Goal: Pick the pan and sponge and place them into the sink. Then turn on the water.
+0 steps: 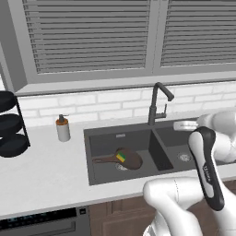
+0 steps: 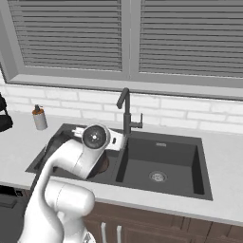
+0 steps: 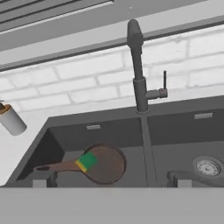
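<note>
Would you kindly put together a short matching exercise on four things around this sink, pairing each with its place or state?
Things:
1. pan
2. sponge
3. faucet
4. soap dispenser

Places or states:
A. stands on the counter left of the sink
B. lies in the left basin
C. rises behind the divider between the basins, no water running
D. rests on the pan, near its handle

Pairs: 1-B, 2-D, 3-C, 4-A

even, bright rendered light; soft faint shadows; no glare; slightly coarse, soft-edged pictures
</note>
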Motion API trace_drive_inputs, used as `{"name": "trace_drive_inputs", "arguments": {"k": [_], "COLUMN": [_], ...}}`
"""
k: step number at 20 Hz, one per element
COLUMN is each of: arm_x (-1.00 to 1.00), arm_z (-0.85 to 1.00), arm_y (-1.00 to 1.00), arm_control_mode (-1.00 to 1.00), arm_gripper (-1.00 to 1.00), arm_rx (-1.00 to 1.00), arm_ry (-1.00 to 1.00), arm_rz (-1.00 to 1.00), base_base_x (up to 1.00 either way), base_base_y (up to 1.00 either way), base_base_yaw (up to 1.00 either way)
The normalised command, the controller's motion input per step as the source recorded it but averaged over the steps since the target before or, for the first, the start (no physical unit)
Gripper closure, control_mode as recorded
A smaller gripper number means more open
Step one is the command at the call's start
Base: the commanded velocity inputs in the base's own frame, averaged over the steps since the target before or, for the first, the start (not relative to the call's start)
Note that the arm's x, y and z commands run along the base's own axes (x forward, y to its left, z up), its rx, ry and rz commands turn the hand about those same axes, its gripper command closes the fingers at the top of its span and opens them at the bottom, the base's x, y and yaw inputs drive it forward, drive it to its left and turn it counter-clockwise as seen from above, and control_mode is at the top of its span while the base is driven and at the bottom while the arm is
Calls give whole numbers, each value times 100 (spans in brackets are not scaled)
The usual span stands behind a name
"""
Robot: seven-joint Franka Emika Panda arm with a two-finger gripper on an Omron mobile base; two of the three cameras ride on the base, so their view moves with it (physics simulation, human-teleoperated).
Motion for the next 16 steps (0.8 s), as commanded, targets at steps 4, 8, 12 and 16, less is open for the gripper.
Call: {"name": "trace_drive_inputs", "arguments": {"k": [4,8,12,16], "arm_x": [0,0,7,12], "arm_z": [5,0,0,0], "arm_y": [-71,-54,-34,-29], "arm_control_mode": [-100,-100,-100,-100], "arm_gripper": [-100,-100,-100,-100], "arm_rx": [0,1,0,0], "arm_ry": [-18,-24,-26,-21], "arm_rz": [1,0,0,0], "base_base_x": [0,0,0,0], "base_base_y": [0,0,0,0], "base_base_yaw": [0,0,0,0]}}
